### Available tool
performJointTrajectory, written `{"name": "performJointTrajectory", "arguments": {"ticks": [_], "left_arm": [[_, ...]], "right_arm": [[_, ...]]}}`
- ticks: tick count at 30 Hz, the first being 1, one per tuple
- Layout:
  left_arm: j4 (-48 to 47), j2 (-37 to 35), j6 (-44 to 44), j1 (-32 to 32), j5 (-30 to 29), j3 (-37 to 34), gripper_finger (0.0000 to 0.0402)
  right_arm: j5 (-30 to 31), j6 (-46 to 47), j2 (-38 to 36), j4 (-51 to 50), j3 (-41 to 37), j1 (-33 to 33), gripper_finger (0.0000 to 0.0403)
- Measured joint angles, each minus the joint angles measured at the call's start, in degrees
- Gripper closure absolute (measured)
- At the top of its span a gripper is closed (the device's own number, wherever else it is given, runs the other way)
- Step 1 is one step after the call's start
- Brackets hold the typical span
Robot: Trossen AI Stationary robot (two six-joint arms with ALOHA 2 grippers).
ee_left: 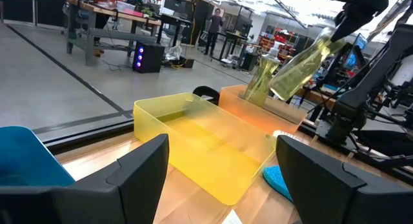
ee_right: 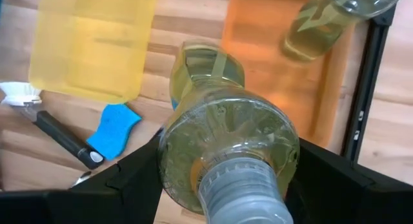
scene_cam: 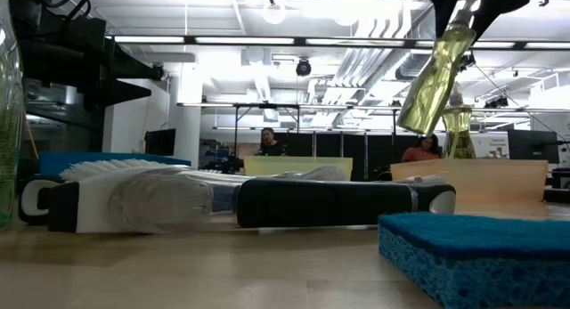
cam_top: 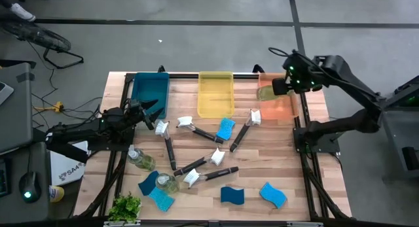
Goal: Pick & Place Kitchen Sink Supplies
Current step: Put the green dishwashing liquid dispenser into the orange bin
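My right gripper (cam_top: 285,84) hangs high over the orange bin (cam_top: 283,110) at the table's far right, shut on a clear bottle of yellow-green liquid (scene_cam: 435,73). A second such bottle (ee_right: 321,22) stands upright inside the orange bin. My left gripper (ee_left: 219,185) waits open and level at the table's left, facing the yellow bin (ee_left: 206,143). Black-handled brushes (cam_top: 196,130) with white heads, blue sponges (cam_top: 226,127) and two more bottles (cam_top: 140,159) lie scattered on the wood. My right gripper pinches the bottle's upper body (ee_right: 173,161), just below its pale cap (ee_right: 242,193), between its two fingers (ee_right: 139,175). The fingers come from above, slanting steeply down. The bottle hangs below them, lifted clear and tilted, its base (scene_cam: 414,117) lowest.
A blue bin (cam_top: 150,91), the yellow bin (cam_top: 216,93) and the orange one stand in a row along the far edge. A small green plant (cam_top: 124,206) sits at the near left corner. People sit at desks in the room behind the table.
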Motion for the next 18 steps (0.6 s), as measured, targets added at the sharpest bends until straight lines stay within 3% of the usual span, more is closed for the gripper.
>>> {"name": "performJointTrajectory", "arguments": {"ticks": [18], "left_arm": [[0.0, 0.0, 0.0, 0.0, 0.0, 0.0, 0.0121]], "right_arm": [[-1.3, -0.1, 2.6, 0.0, 0.0, -9.2, 0.0118]]}}
